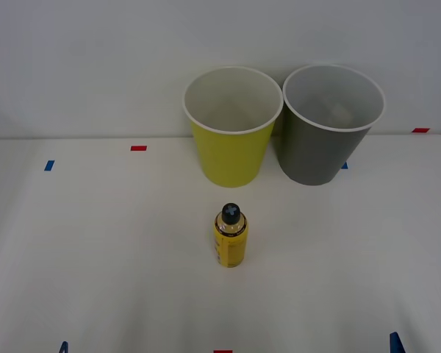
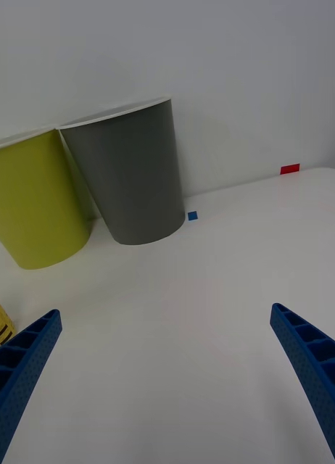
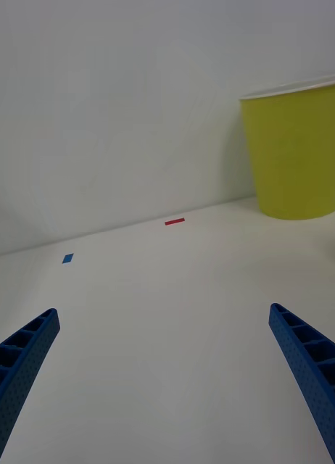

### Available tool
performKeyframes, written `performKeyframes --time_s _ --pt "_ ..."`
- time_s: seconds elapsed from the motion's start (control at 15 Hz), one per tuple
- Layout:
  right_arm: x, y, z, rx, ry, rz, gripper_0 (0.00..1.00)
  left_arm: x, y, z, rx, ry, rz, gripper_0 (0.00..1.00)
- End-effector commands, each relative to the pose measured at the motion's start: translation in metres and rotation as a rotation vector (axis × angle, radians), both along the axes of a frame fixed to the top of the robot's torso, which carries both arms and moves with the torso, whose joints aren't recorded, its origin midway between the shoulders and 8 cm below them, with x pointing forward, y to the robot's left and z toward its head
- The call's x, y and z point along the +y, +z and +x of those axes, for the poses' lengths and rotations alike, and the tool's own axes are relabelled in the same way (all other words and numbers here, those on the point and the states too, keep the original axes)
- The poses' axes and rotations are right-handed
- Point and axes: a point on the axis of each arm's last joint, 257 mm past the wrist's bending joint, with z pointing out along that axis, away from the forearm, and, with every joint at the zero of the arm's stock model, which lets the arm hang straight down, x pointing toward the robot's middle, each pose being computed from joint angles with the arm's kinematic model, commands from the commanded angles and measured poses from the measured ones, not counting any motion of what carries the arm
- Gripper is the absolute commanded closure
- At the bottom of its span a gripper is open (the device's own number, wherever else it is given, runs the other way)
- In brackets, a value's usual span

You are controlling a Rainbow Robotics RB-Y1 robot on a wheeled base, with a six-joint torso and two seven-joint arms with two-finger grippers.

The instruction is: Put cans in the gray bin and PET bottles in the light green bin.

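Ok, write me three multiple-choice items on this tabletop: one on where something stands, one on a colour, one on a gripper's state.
1. Where does the PET bottle stand?
A. inside the gray bin
B. on the table in front of the light green bin
C. behind both bins

2. What colour is the bottle's screw cap?
A. black
B. red
C. white

3. How are the right gripper fingers?
A. shut on the bottle
B. shut on nothing
C. spread open, holding nothing

Answers:
1 B: front view shows it upright, nearer the robot than the light green bin, apart from it; the gray bin stands at that bin's right.
2 A: the cap looks black.
3 C: right wrist view shows both blue fingers wide apart.
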Motion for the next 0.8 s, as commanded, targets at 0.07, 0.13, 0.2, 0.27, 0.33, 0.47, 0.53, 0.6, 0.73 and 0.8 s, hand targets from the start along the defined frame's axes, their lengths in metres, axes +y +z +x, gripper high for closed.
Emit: performKeyframes --time_s 0.07,0.13,0.2,0.27,0.33,0.47,0.53,0.6,0.73,0.8 --pt "0.0 0.0 0.0 0.0 0.0 0.0 0.0 -0.001 -0.013 -0.001 0.014 -0.005 -0.002 0.0" --pt "0.0 0.0 0.0 0.0 0.0 0.0 0.0 -0.002 -0.009 -0.002 0.001 -0.012 -0.002 0.0" --pt "0.0 0.0 0.0 0.0 0.0 0.0 0.0 -0.004 -0.008 -0.002 -0.003 -0.028 0.006 0.0" --pt "0.0 0.0 0.0 0.0 0.0 0.0 0.0 -0.006 -0.007 0.001 -0.006 -0.046 0.008 0.0" --pt "0.0 0.0 0.0 0.0 0.0 0.0 0.0 -0.011 -0.007 0.004 -0.009 -0.074 0.005 0.0" --pt "0.0 0.0 0.0 0.0 0.0 0.0 0.0 -0.018 -0.008 0.011 -0.01 -0.14 0.006 0.0" --pt "0.0 0.0 0.0 0.0 0.0 0.0 0.0 -0.018 -0.012 0.016 -0.007 -0.177 0.021 0.0" --pt "0.0 0.0 0.0 0.0 0.0 0.0 0.0 -0.018 -0.015 0.023 -0.006 -0.21 0.035 0.0" --pt "0.0 0.0 0.0 0.0 0.0 0.0 0.0 -0.02 -0.018 0.041 -0.014 -0.284 0.052 0.0" --pt "0.0 0.0 0.0 0.0 0.0 0.0 0.0 -0.025 -0.019 0.051 -0.019 -0.316 0.038 0.0"
